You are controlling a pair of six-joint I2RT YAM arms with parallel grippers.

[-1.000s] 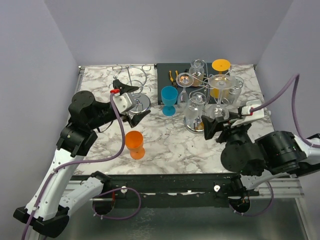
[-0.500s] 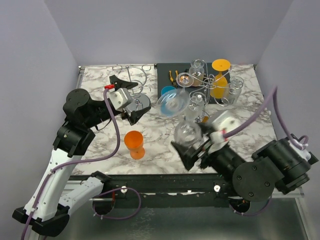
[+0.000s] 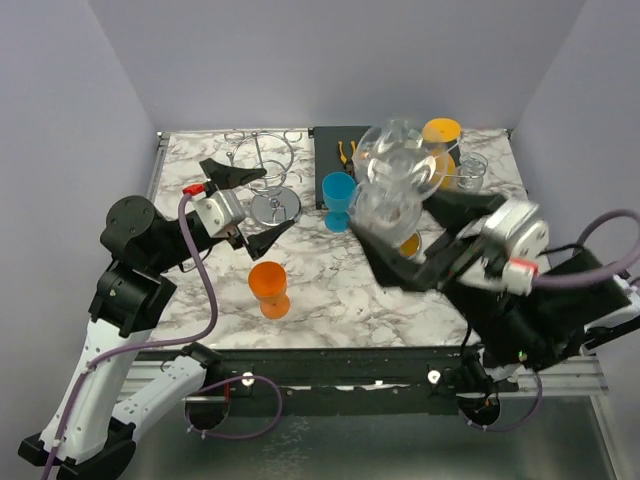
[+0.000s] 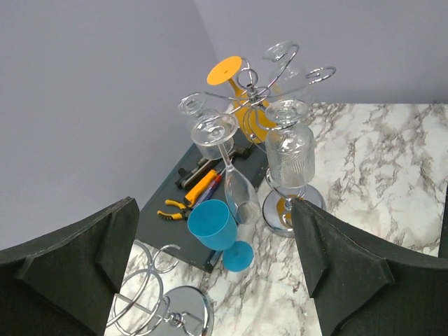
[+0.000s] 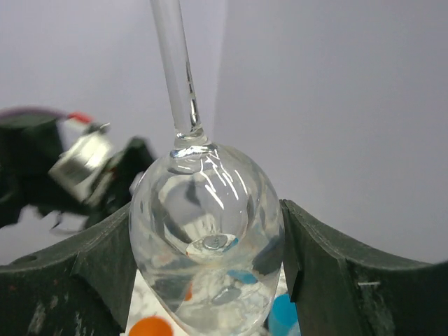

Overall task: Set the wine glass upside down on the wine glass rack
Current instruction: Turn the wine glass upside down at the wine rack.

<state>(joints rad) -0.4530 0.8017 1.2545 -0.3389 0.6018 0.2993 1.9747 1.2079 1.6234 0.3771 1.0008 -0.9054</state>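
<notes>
Top: R gripper (image 3: 400, 222) sits high over the table, clamped on the clear wine glass (image 3: 385, 210) by its bowl. L gripper (image 3: 278, 198) is spread wide, holding nothing, by the empty rack (image 3: 262, 160).
L wrist: loaded rack (image 4: 269, 91) stands beyond the blue cup (image 4: 213, 227).
R wrist: bowl wedged btwn fingers (image 5: 318, 266), stem out.
Pickup looks done; hanging it upside down isn't.

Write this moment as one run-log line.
right gripper: shut on wine glass, held above table | left gripper: open, empty
</notes>
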